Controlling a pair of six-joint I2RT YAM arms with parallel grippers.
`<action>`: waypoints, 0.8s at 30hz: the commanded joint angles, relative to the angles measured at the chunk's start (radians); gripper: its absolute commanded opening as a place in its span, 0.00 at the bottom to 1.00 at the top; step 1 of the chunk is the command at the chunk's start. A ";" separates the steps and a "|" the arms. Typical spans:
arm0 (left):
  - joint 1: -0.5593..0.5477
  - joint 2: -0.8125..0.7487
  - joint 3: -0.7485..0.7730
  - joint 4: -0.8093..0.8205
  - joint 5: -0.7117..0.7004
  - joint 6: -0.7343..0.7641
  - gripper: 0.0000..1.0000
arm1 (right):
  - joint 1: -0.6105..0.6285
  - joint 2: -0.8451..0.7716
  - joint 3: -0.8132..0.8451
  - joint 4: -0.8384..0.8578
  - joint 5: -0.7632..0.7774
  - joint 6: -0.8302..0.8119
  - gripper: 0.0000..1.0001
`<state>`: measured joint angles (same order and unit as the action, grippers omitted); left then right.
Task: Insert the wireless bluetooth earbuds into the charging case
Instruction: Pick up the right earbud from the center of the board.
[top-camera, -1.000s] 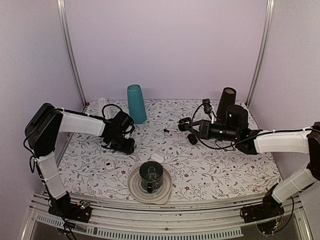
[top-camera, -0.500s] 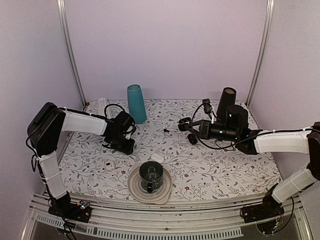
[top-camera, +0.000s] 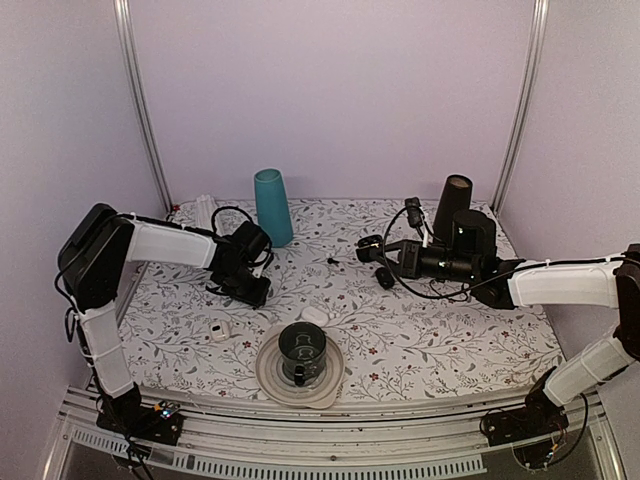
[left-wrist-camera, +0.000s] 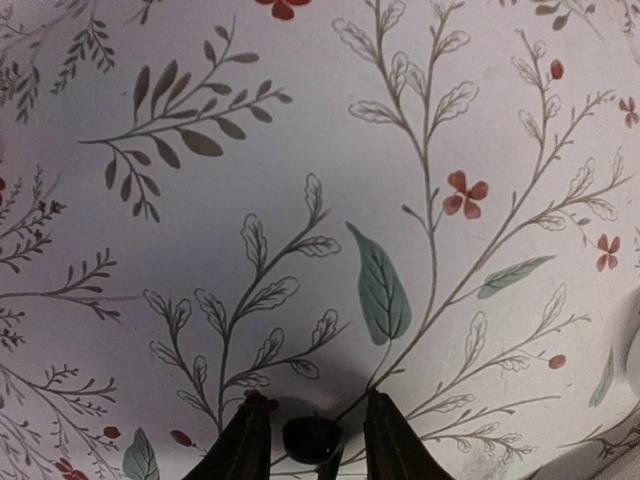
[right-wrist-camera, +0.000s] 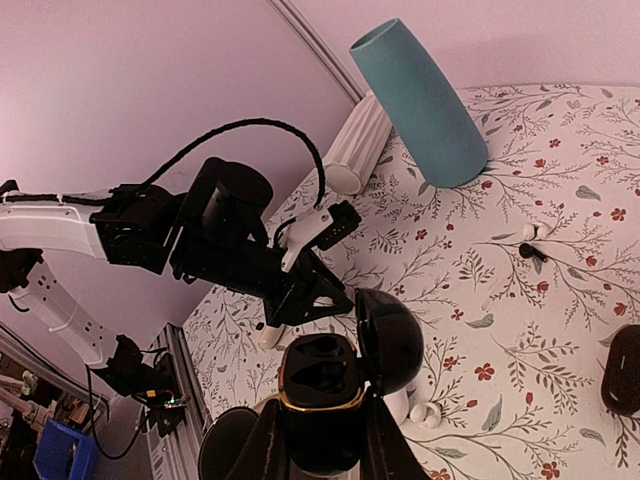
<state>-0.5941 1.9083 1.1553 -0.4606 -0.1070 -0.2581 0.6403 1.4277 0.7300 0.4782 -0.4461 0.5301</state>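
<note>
left claw (left-wrist-camera: 312, 408) lowered astride earbud (left-wrist-camera: 310, 438), right claw (right-wrist-camera: 320, 445) gripping charging case (right-wrist-camera: 320, 378)

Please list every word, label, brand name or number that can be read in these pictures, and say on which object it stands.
None can be read: no print shows on the teal cup, the open charging case or the floral tablecloth.

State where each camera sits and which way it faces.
Top external: high behind left arm and right arm, both visible, looking down at the table.
Left wrist: looks down on the tablecloth; left tool brackets an earbud.
Right wrist: faces the left arm; right tool grips the open charging case.
Shared: teal cup, top and right.
</note>
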 joint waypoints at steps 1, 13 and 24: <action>0.005 0.003 0.008 -0.063 -0.005 0.022 0.34 | -0.004 -0.018 -0.002 0.024 0.004 -0.015 0.04; 0.006 0.013 0.014 -0.072 0.016 0.030 0.26 | -0.003 -0.015 -0.002 0.026 0.002 -0.012 0.04; 0.007 0.001 0.022 -0.031 0.049 0.014 0.15 | -0.004 0.003 0.004 0.033 -0.015 -0.011 0.04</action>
<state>-0.5941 1.9083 1.1648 -0.4858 -0.0879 -0.2356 0.6399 1.4277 0.7300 0.4786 -0.4480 0.5297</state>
